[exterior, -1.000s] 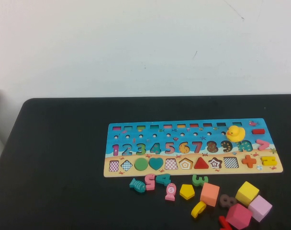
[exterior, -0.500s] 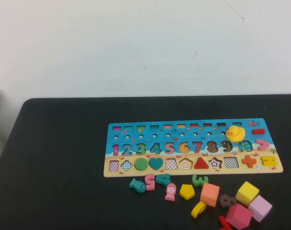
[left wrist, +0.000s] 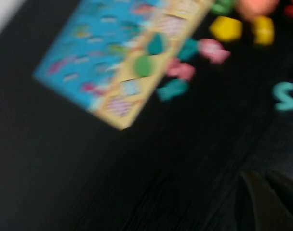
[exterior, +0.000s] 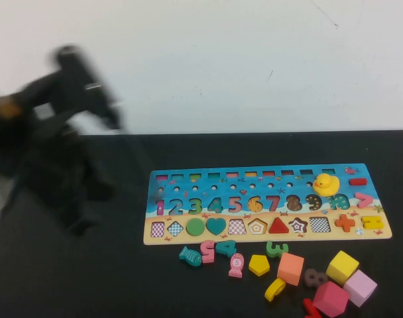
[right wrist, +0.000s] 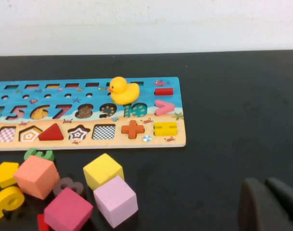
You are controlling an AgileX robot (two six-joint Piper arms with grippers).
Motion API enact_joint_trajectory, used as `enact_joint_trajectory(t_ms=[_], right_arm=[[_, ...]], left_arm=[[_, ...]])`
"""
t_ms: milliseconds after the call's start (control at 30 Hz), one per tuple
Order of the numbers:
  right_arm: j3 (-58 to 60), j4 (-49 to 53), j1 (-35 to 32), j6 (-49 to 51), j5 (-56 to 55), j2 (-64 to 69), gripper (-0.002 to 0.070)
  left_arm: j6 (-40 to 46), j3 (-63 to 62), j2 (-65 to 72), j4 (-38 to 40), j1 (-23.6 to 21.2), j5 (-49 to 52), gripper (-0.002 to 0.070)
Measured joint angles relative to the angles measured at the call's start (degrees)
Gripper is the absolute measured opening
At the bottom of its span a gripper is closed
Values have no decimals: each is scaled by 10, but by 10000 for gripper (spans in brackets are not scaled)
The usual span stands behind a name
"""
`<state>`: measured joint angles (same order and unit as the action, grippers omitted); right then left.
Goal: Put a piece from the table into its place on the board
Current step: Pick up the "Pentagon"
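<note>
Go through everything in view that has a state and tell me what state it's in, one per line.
piece: flat on the table, not yet placed
board: pentagon recess unfilled
rubber duck: upright on the board
left gripper: above the table left of the board, holding nothing
right gripper: well above the table, off to the board's right

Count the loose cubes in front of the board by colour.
Orange cube: 1
Yellow cube: 1
Lilac cube: 1
Magenta cube: 1
Total: 4
Left claw over bare table left of the board; right claw over table right of the cubes.
</note>
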<state>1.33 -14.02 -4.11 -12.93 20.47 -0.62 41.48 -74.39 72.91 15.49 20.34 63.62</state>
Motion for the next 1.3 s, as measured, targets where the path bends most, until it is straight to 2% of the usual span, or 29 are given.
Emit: enact_joint_trajectory(t_ms=[133, 367, 500, 833, 1100, 1167, 1233, 1300], right_arm=[[0, 0, 0, 0, 0, 0, 19], [0, 0, 0, 0, 0, 0, 19], [0, 0, 0, 0, 0, 0, 19], [0, 0, 0, 0, 0, 0, 19], [0, 0, 0, 0, 0, 0, 19], [0, 0, 0, 0, 0, 0, 19], [0, 0, 0, 0, 0, 0, 19], [0, 0, 0, 0, 0, 0, 19]], left_arm=[[49, -109, 135, 16, 34, 56, -1], [68, -283, 358, -65, 143, 64, -1], [68, -338, 439, -80, 183, 64, -1], [69, -352, 517, -84, 241, 4, -1], [49, -352, 528, -92, 246, 3, 0], [28, -352, 536, -94, 246, 7, 23], [14, -352, 546, -94, 246, 16, 84], [8, -352, 562, -93, 246, 23, 202]])
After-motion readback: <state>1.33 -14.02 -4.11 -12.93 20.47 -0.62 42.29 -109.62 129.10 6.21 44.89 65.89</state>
